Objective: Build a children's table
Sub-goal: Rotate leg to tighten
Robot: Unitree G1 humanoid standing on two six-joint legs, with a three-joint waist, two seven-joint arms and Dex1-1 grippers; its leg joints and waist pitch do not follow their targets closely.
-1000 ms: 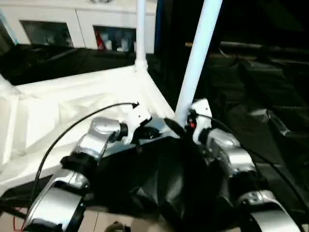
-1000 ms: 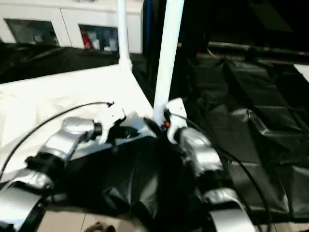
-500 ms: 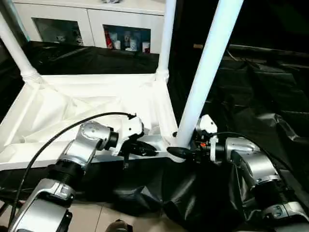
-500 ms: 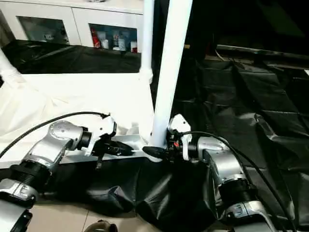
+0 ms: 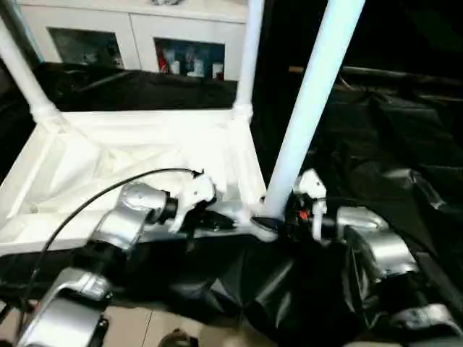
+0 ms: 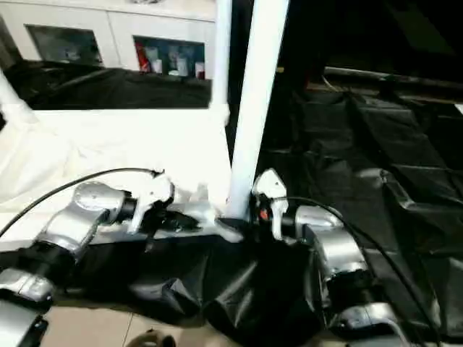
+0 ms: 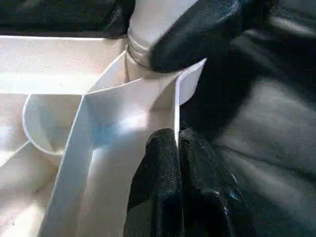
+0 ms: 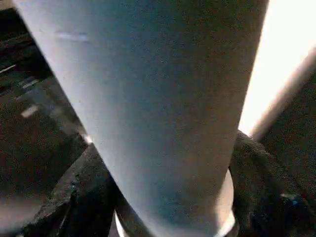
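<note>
Upturned tabletop (image 5: pixel 108 159) carries three legs; near-corner leg (image 5: pixel 307 108) clamped by right claw (image 5: pixel 278 225); left claw (image 7: pixel 180 148) pinches rim; fourth corner unseen.

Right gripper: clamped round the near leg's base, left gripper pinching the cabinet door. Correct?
Not quite. The left gripper pinches the tabletop edge wall, as the left wrist view shows, not the cabinet. The right gripper does sit round the near leg.

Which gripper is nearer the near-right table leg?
Right. The right gripper is clamped around the base of the near-right leg at its corner socket. The left gripper pinches the tabletop edge wall beside that socket, just short of the leg.
</note>
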